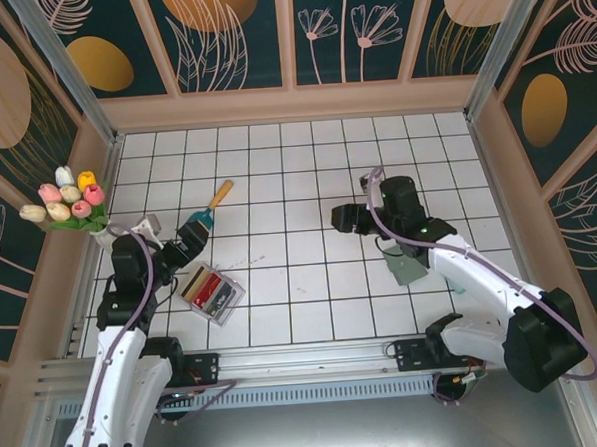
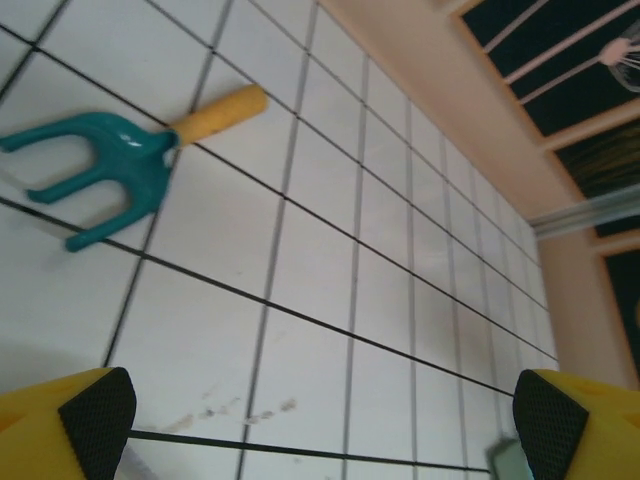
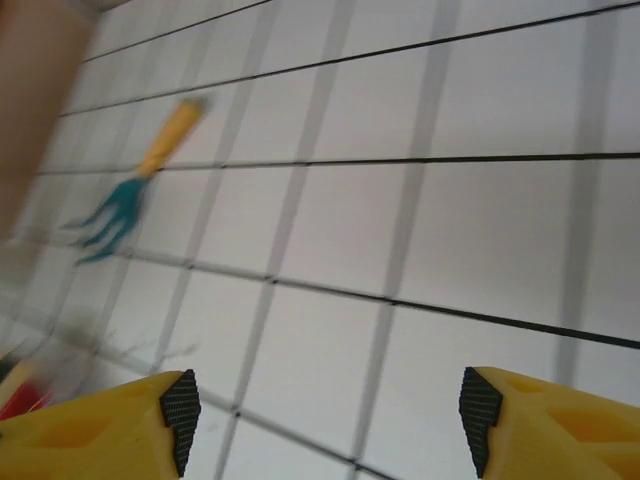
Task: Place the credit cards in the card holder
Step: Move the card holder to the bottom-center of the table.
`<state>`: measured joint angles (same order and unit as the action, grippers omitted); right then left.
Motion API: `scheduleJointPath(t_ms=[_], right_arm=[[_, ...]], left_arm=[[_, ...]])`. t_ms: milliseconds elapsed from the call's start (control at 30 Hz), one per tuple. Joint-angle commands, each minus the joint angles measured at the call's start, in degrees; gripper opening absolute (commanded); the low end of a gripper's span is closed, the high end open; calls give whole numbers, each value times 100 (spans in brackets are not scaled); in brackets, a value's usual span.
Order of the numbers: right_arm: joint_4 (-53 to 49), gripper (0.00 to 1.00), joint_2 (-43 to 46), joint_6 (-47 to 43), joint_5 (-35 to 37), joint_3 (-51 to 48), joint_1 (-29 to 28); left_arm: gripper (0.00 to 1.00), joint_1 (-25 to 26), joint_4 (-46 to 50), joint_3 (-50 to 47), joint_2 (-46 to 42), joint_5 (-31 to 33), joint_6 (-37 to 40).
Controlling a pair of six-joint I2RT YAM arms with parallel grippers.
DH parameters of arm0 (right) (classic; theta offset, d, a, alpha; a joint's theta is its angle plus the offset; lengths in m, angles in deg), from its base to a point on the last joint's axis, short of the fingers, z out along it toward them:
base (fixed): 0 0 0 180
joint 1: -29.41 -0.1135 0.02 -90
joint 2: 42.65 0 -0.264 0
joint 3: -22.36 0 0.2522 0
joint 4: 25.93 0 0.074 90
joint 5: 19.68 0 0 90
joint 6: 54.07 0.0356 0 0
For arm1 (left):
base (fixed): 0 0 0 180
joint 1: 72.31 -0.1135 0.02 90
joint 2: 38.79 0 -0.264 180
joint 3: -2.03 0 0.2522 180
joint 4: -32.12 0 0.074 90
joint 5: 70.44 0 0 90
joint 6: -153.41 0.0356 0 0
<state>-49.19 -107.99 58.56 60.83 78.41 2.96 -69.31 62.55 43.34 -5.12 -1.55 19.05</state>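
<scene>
Left end effector point(image 1: 194, 234) is seen from above held over the tiled counter point(image 1: 276, 175) just beside the teal hand fork point(image 1: 212, 206), near the credit cards point(image 1: 210, 289) lying in a clear tray point(image 1: 234, 299), while the right end effector point(image 1: 338, 219) is held mid-counter and the card holder point(image 1: 409, 269) lies partly hidden under its arm. At the left wrist, the left end effector point(image 2: 320, 420) is shown spread wide and empty, with the hand fork point(image 2: 100, 170) ahead. At the right wrist, the right end effector point(image 3: 330, 425) is likewise spread wide with nothing held.
</scene>
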Motion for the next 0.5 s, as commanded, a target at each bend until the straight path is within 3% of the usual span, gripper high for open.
scheduleJointPath(t_ms=[0,67,133,233,300,467], right_arm=[[-1309,73,21,743,1720,7,456],[-1340,72,144,1023,1752,-353,710],[-1081,71,244,1046,1098,-751,1078],[-1068,70,249,1301,1005,-1069,1445],[-969,70,236,1435,1063,-1244,1512],[-331,66,-140,1400,365,-1483,1516]], left_arm=[[98,484,-198,49,359,-538,-197],[98,1255,-442,174,803,-217,-180],[99,1893,-876,240,1284,-61,-278],[99,2558,-1601,263,1908,222,-486],[99,2815,-1802,356,2272,391,-496],[99,3101,-1790,662,2890,741,-401]])
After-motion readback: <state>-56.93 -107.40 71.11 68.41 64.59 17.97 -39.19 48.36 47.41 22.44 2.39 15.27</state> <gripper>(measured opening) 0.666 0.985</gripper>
